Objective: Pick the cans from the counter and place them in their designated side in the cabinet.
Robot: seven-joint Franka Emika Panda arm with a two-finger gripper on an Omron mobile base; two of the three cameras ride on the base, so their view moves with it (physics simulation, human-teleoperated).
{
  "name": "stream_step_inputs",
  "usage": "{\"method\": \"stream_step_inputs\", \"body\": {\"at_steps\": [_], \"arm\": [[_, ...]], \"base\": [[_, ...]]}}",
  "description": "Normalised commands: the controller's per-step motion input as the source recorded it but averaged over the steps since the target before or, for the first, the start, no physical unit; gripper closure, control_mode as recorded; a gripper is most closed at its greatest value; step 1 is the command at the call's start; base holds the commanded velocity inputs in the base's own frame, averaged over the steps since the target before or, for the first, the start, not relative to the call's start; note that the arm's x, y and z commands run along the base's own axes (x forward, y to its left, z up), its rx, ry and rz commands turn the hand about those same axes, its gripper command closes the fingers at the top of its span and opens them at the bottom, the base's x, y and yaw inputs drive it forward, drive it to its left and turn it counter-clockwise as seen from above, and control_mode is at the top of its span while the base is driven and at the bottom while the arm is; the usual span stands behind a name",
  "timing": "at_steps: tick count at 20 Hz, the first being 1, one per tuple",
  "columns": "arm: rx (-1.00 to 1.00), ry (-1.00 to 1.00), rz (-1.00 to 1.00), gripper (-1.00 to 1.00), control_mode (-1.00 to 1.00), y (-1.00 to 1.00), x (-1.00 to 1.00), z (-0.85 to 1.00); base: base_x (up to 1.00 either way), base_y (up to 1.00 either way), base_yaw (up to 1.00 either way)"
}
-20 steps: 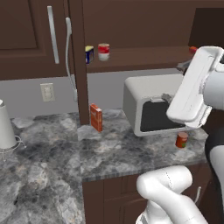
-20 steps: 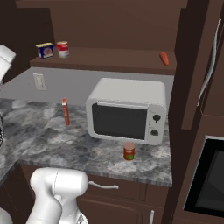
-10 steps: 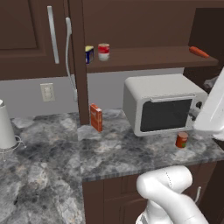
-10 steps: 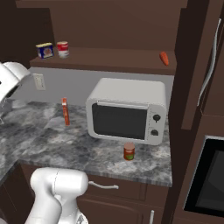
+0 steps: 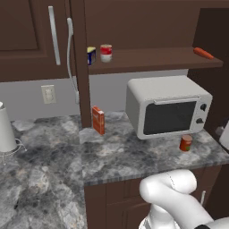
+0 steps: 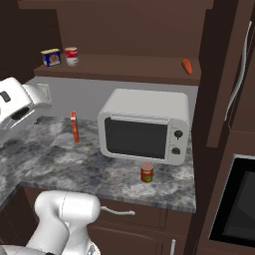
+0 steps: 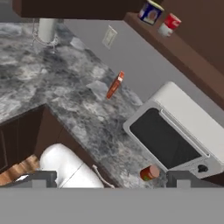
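Observation:
The orange-red can (image 5: 185, 143) (image 6: 146, 173) stands on the grey marbled counter (image 5: 118, 156) just in front of the microwave's right end. In the hand view this can (image 7: 149, 173) lies low and right of centre, far below the hand. The red can with a cream band (image 5: 106, 53) (image 6: 71, 56) (image 7: 169, 23) stands on the cabinet's shelf board (image 5: 156, 60), at its left end beside a blue-and-yellow container (image 5: 91, 55). My gripper (image 7: 113, 179) is open, its fingertips (image 7: 43, 177) wide apart with nothing between them, high above the counter.
A white microwave (image 5: 167, 106) takes up the counter's right part. A flat orange-red box (image 5: 98, 120) stands against the cabinet post. A white paper-towel roll sits far left. An orange thing (image 5: 203, 53) lies at the shelf's right end. A dark oven (image 6: 234, 209) is at the right.
The arm has swung away from in front of the microwave, off to the right edge of the left base view and lower in the right base view. The cans have not moved; the gripper stays open.

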Motion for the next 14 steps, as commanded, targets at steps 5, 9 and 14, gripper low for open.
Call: {"method": "stream_step_inputs", "body": {"at_steps": [5,9,14], "arm": [[0.00,0.06,-0.05,-1.00,-1.00,-0.03,-0.29,-0.19],[0.00,0.02,0.00,-1.00,-1.00,0.00,-0.11,-0.12],[0.00,-0.04,-0.09,-1.00,-1.00,-0.18,-0.03,-0.21]], "base": [[0.00,0.00,0.00],[0.00,0.00,0.00],[0.00,0.00,0.00]]}}
